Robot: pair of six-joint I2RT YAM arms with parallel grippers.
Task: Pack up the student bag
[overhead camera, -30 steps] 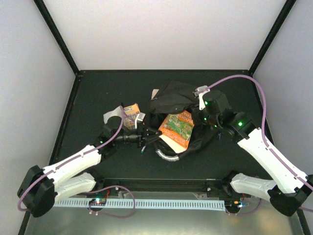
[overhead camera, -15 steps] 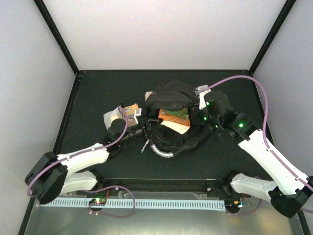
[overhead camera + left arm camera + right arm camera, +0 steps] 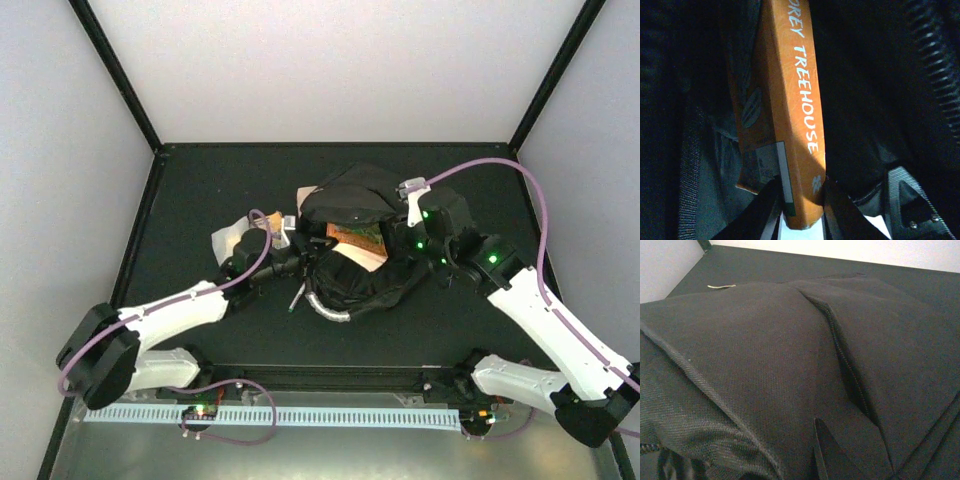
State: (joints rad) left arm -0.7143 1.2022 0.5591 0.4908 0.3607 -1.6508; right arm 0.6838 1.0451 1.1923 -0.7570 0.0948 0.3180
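book half in, mouth held up by a pinch of cloth

top view: the student bag point(image 3: 350, 195) lies in the middle of the table point(image 3: 190, 190), its grey handle point(image 3: 325, 308) toward the arms and its top flap raised over the opening. the left gripper point(image 3: 300, 262) reaches in from the left with an orange book point(image 3: 355, 238), and only part of the cover shows under the flap. the right gripper point(image 3: 400, 243) sits at the flap's right side. a whitish pouch point(image 3: 228, 238) lies just left of the bag, near the left arm, so a careless swing of that arm could knock it away.

left wrist view: the jaws are narrow and clamped on the low end of the book's spine, with dark bag lining all around. because the hold is at one end only, the far corner could catch a fold. the book would then twist in the grip, or the push would drag the whole bag instead of filling it.

right wrist view: black fabric fills the frame and the fingers cannot be made out. the hand is closed tight, seemingly on a fold of the bag. thin cloth may slip, and the flap would then drop onto the book and close the mouth.
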